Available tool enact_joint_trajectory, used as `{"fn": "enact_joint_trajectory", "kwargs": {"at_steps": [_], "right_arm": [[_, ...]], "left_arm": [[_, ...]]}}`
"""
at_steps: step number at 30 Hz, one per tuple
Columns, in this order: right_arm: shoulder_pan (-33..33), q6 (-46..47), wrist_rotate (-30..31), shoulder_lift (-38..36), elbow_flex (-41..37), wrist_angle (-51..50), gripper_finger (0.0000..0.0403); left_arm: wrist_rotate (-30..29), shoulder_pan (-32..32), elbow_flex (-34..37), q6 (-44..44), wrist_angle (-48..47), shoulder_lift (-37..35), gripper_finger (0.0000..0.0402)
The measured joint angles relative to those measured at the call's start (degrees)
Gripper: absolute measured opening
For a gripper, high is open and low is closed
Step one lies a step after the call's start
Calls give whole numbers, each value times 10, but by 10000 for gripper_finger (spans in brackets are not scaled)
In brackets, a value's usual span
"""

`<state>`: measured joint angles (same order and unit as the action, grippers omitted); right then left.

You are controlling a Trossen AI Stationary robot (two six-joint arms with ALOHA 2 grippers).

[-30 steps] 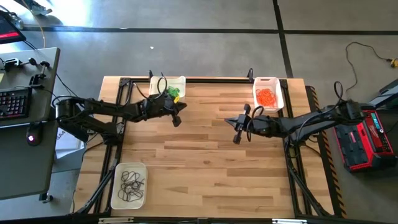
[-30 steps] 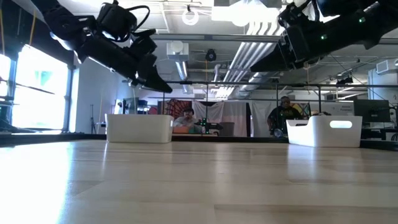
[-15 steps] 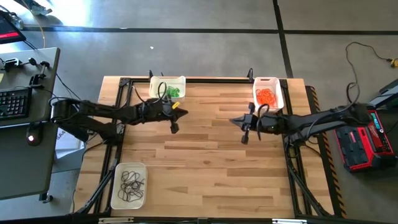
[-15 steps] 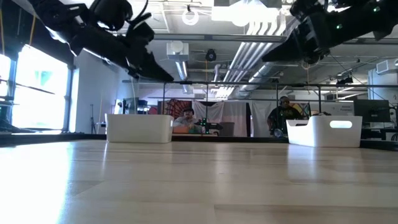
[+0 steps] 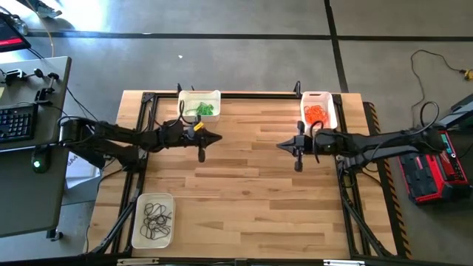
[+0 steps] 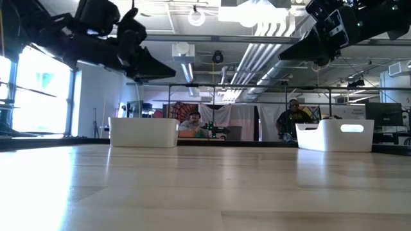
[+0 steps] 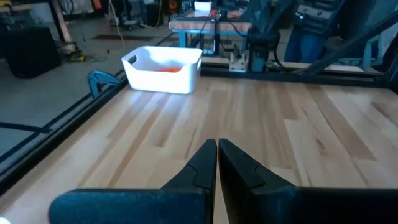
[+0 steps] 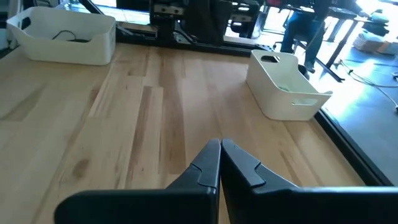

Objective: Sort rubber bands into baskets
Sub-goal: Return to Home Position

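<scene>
Both dark two-finger grippers hang above the bare middle of the pale wooden table (image 5: 244, 199), each with its fingers pressed together on nothing. The left gripper (image 5: 213, 138) is at about 10 o'clock on the tabletop and points toward 3. The right gripper (image 5: 283, 145) is at about 2 o'clock and points toward 9, so the two face tip to tip, well apart. No loose band shows on the wood. The green rubber loops (image 5: 205, 109) lie in a small white rounded plastic basket (image 5: 217, 100) at 11 o'clock, the orange loops (image 5: 317, 114) in a second white basket (image 5: 318, 95) at 1 o'clock, and the dark loops (image 5: 155, 219) in a third white basket (image 5: 154, 196) at 7 o'clock. The sorting looks finished, so what remains is probably a retreat, and each arm's base lies straight behind its gripper: left toward 9, right toward 3. The basket at 11 o'clock sits near the left gripper, at its 12, and the one at 1 o'clock near the right forearm. Neither seems to lie on the line back.
</scene>
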<state>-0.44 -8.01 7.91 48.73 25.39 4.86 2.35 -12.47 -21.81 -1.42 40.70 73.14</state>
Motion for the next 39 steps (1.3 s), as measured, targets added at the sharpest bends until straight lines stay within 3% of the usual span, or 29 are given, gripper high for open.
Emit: {"fn": "enact_joint_trajectory", "kwargs": {"at_steps": [19,26,33,39], "right_arm": [[-4,3,-6,-80,0,-59,0],[-8,18,-7,-97,-73,31,0],[-8,35,-10,-196,-129,38,0],[-8,29,-10,-291,-150,-16,0]], "left_arm": [[3,1,42,-8,-65,-120,7],[34,2,42,-13,-66,-133,7],[35,2,42,-18,-65,-139,7],[35,2,42,-18,-68,-148,7]]}}
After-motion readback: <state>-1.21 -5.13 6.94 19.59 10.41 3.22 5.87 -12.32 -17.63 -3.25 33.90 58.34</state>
